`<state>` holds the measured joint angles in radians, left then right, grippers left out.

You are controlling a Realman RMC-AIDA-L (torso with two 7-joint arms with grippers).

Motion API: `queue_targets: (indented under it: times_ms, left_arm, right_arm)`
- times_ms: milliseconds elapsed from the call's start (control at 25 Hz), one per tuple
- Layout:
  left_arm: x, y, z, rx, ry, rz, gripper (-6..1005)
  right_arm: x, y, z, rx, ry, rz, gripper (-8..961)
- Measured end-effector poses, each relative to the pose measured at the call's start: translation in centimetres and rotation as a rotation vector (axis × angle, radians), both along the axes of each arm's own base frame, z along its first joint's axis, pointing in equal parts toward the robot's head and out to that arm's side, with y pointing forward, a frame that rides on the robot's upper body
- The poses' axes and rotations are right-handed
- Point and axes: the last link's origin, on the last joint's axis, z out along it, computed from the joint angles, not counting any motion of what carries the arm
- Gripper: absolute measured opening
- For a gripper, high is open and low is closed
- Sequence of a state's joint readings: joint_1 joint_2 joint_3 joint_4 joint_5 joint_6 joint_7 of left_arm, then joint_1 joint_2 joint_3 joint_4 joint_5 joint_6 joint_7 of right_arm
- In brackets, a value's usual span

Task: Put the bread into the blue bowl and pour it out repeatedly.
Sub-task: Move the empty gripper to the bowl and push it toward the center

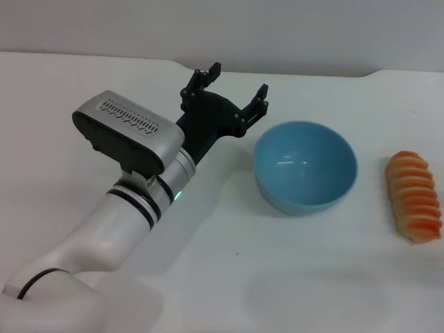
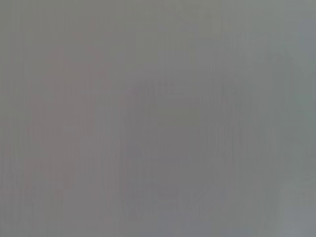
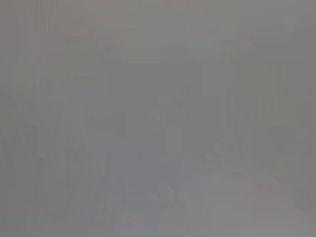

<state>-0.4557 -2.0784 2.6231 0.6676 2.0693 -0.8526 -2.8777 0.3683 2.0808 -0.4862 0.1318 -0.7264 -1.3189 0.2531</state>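
The blue bowl (image 1: pixel 305 166) stands upright and empty on the white table, right of centre in the head view. The bread (image 1: pixel 414 195), orange with pale stripes, lies on the table to the bowl's right, apart from it. My left gripper (image 1: pixel 231 89) hovers just left of and behind the bowl, its black fingers spread open with nothing between them. The right arm and its gripper are out of view. Both wrist views show only a flat grey field.
The white table (image 1: pixel 277 277) spreads around the bowl and bread. Its back edge meets a pale wall (image 1: pixel 277 35) behind the gripper. My left arm's white forearm (image 1: pixel 118 236) crosses the lower left.
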Motion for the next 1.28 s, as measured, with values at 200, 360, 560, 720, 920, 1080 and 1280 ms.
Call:
queue_targets:
  times_ms: [200, 360, 560, 720, 920, 1080, 1280]
  left_arm:
    - [0.0, 0.0, 0.0, 0.0, 0.0, 0.002, 848]
    - [-0.1, -0.1, 0.0, 0.0, 0.001, 0.003, 848]
    - [0.4, -0.1, -0.1, -0.006, -0.022, 0.008, 847]
    - [1.2, 0.1, 0.1, -0.014, -0.061, 0.028, 847]
    - [2.5, 2.7, 0.7, -0.131, -0.099, 0.168, 847]
    - [3.2, 4.0, 0.8, -0.219, -0.065, 0.214, 848]
    - [4.8, 6.0, 1.6, -0.407, 0.009, 0.293, 849]
  right_arm:
    - [0.0, 0.1, -0.1, -0.006, 0.003, -0.003, 740]
    - [0.1, 0.0, -0.2, -0.011, 0.006, -0.011, 740]
    - [0.2, 0.1, -0.4, -0.02, 0.035, -0.016, 741]
    - [0.3, 0.0, -0.3, -0.018, 0.07, -0.016, 741]
    - [0.4, 0.0, -0.5, -0.034, 0.058, -0.022, 740]
    - [0.5, 0.1, -0.7, -0.043, 0.059, -0.029, 741]
    - [0.5, 0.1, -0.5, -0.04, 0.054, -0.029, 741]
